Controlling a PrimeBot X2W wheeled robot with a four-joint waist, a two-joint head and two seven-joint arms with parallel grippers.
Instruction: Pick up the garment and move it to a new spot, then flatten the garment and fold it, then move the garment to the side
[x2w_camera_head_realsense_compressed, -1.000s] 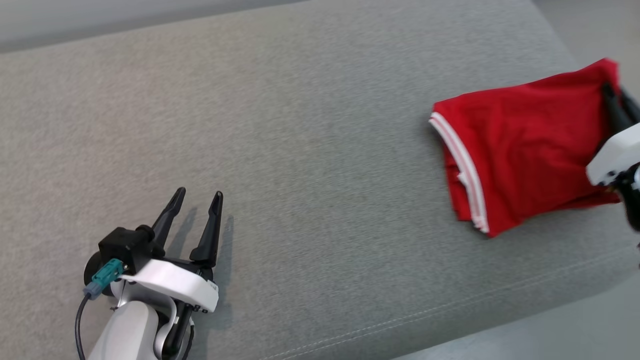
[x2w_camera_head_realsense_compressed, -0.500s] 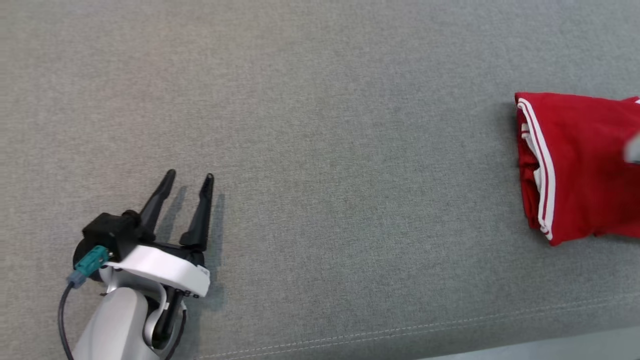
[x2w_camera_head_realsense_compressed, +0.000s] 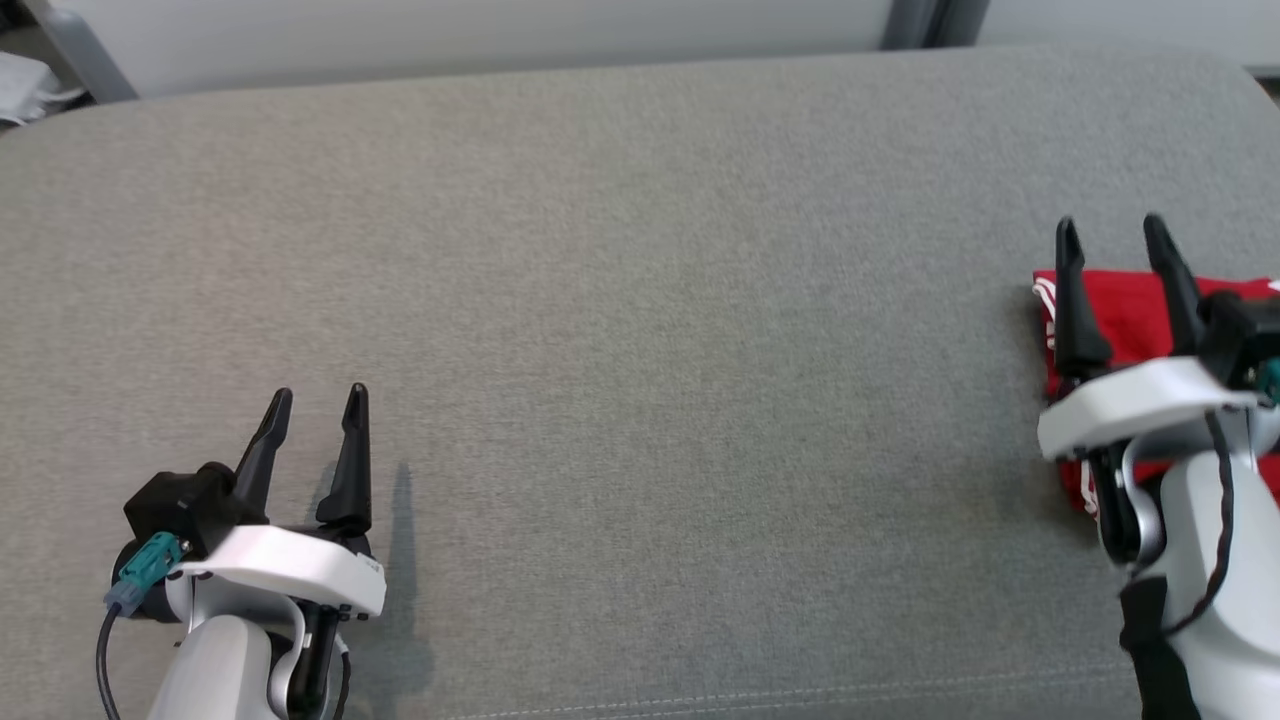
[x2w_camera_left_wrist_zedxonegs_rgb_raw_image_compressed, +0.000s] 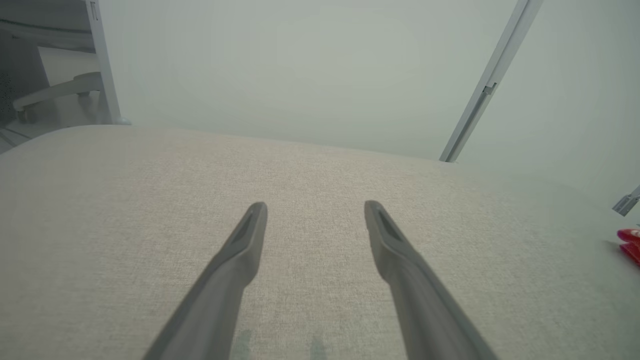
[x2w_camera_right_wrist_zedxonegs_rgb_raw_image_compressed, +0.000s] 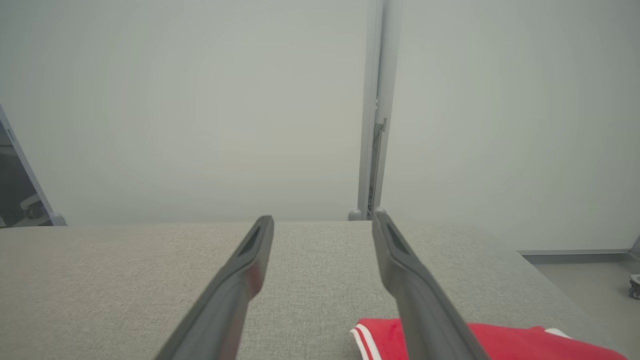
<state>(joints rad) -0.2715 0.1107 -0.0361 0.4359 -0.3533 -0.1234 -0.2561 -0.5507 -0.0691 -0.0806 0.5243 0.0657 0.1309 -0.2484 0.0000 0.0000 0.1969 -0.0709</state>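
The red garment (x2w_camera_head_realsense_compressed: 1125, 325) with white stripes lies folded on the grey cushion (x2w_camera_head_realsense_compressed: 640, 350) at the far right, partly hidden behind my right arm. My right gripper (x2w_camera_head_realsense_compressed: 1112, 232) hovers above it, open, nothing between its fingers. From the right wrist view the garment (x2w_camera_right_wrist_zedxonegs_rgb_raw_image_compressed: 510, 342) sits low under the right finger, its white-striped edge showing, and the gripper (x2w_camera_right_wrist_zedxonegs_rgb_raw_image_compressed: 322, 220) stands wide. My left gripper (x2w_camera_head_realsense_compressed: 318, 398) hovers open at the lower left, far from the garment. In the left wrist view a sliver of the garment (x2w_camera_left_wrist_zedxonegs_rgb_raw_image_compressed: 630, 242) shows at the right edge, beyond the open gripper (x2w_camera_left_wrist_zedxonegs_rgb_raw_image_compressed: 315, 206).
The cushion's front seam (x2w_camera_head_realsense_compressed: 800, 690) runs along the bottom. Behind the cushion stands a pale wall with a grey post (x2w_camera_right_wrist_zedxonegs_rgb_raw_image_compressed: 375, 125). A chair base (x2w_camera_left_wrist_zedxonegs_rgb_raw_image_compressed: 55, 95) stands at the back left. Floor (x2w_camera_right_wrist_zedxonegs_rgb_raw_image_compressed: 580, 280) lies off the cushion's right end.
My right gripper has let go of the garment and lifted clear, now open above it. The head camera has shifted, so the whole picture moved. The left gripper stays open.
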